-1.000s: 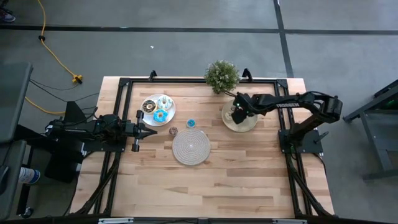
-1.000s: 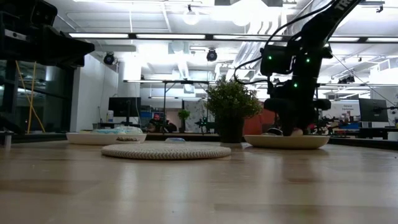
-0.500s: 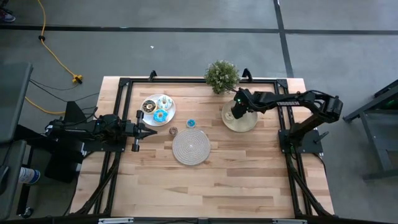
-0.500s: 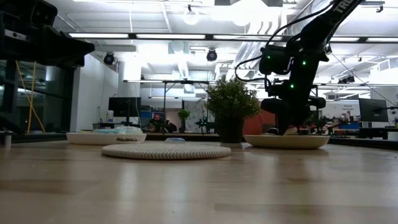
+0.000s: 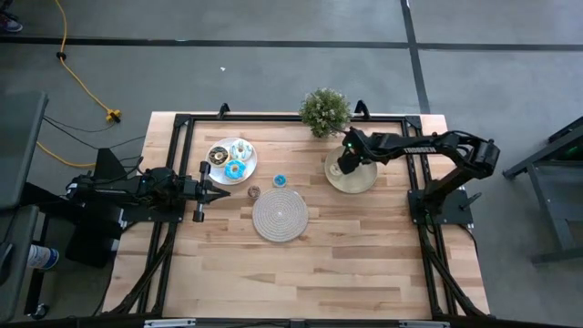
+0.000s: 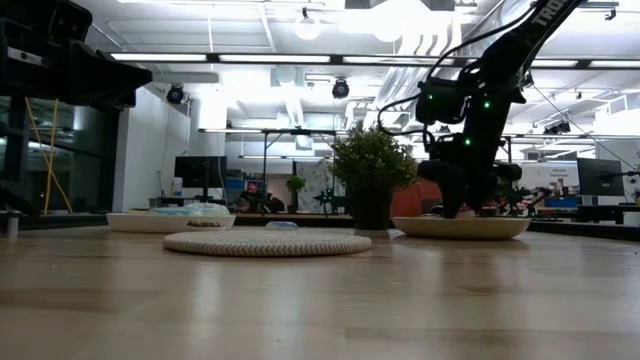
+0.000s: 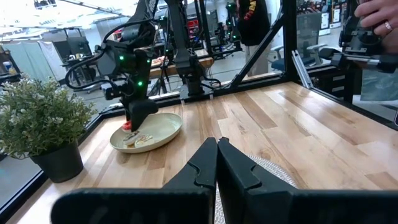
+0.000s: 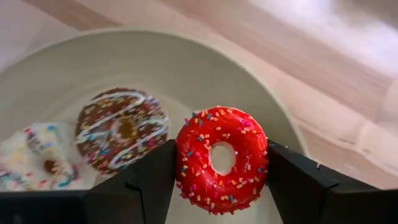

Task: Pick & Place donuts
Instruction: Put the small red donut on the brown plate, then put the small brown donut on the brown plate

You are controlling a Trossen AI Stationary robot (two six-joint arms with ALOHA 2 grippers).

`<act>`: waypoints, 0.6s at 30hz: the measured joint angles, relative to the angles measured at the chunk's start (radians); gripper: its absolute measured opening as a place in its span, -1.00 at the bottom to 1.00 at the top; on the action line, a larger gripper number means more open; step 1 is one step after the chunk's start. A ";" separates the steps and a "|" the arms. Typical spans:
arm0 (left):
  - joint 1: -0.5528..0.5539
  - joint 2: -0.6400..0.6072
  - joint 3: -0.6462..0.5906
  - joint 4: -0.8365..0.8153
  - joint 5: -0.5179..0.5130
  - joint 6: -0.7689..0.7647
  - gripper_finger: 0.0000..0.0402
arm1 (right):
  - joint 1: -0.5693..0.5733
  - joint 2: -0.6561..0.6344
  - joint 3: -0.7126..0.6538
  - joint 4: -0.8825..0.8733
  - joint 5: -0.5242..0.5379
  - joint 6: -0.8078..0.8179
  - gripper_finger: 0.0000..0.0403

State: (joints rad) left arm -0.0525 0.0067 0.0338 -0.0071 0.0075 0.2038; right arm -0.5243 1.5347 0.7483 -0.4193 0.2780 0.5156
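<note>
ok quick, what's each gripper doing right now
Left gripper: closed, empty, waiting at the table's left side.
Right gripper: holding the red donut above the cream plate.

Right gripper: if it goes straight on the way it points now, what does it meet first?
Probably the cream plate below it; the right gripper holds the red donut just above that plate, beside the brown donut. Depth is unclear.

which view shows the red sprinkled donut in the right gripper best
The right wrist view: the red donut is near the centre of the frame, held between the right gripper fingers above the cream plate. The left wrist view shows only a red speck under that gripper. In the high and low views the arm hides it.
</note>
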 joint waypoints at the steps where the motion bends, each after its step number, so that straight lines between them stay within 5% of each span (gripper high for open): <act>1: 0.000 0.000 0.000 0.000 0.000 0.000 -1.00 | 0.000 0.001 0.000 0.000 0.012 0.000 0.12; 18: 0.000 0.000 0.000 0.000 0.000 0.000 -1.00 | 0.001 -0.036 0.000 -0.005 0.030 -0.011 0.41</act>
State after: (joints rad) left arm -0.0525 0.0067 0.0338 -0.0071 0.0077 0.2037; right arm -0.5236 1.4984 0.7483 -0.4240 0.3079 0.5048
